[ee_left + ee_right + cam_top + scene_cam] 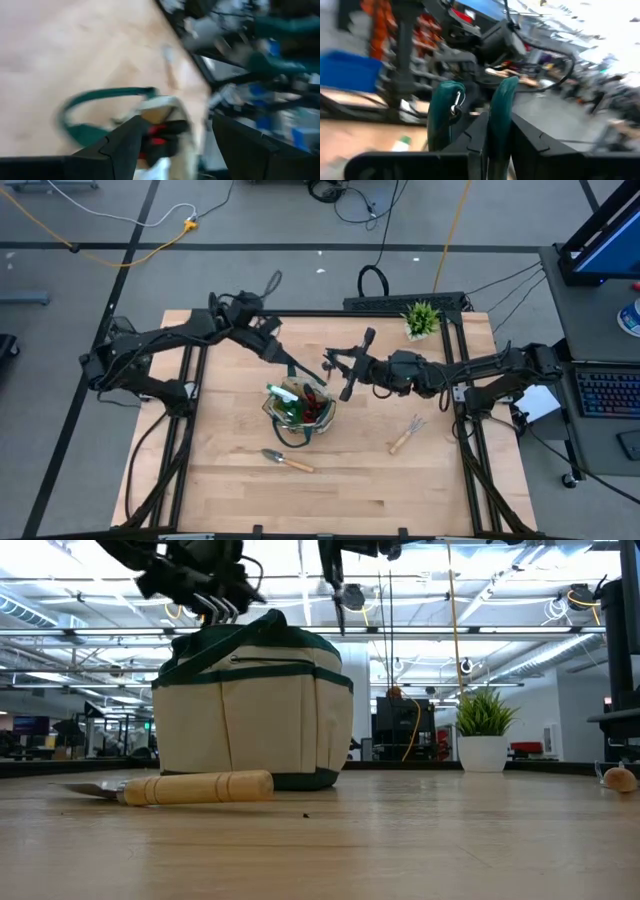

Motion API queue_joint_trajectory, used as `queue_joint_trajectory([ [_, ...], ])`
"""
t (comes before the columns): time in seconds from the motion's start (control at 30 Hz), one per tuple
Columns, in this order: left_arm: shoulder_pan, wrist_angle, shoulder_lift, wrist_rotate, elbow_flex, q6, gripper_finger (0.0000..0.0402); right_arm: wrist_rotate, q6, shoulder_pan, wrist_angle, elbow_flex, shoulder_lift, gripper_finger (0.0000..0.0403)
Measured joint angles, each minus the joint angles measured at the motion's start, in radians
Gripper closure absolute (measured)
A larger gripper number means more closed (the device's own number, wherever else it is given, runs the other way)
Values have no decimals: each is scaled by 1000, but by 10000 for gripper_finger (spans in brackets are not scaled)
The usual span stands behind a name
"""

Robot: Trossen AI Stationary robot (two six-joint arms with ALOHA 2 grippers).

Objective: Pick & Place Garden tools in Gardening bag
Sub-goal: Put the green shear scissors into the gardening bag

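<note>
My right pincer (pixel 345 375) hangs above the middle of the table (pixel 230 480), in the centre of the high view, just right of the gardening bag (pixel 300 408). It is pinching the green-handled pruners (pixel 470 120): in my right wrist view both green handles stand up between my dark fingers (pixel 530 145).

My left pincer (pixel 290 365) reaches in from the upper left and hovers just above the bag's upper edge. Its fingers (pixel 120 145) are spread wide, with the bag's open mouth and something red inside showing between them. In the low view that pincer (pixel 215 605) sits at the upper left, close over the bag's dark handles.

The bag stands upright near the table's centre, with green and red items showing in it. A wooden-handled trowel (pixel 287 460) lies flat below the bag in the high view, close to it but apart. The hand fork (pixel 405 435) lies to the lower right, well apart from the bag. A potted plant (pixel 421 318) stands at the table's upper right edge.
</note>
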Motion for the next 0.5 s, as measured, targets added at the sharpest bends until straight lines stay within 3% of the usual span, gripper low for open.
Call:
queue_joint_trajectory([
  [0.2, 44, -132, -109, -126, 0, 132, 151, -229, 314, -25, 7, 0, 0, 356],
  [0.5, 89, -269, -255, -256, -9, 252, 151, -483, 577, -108, 50, 0, 9, 356],
])
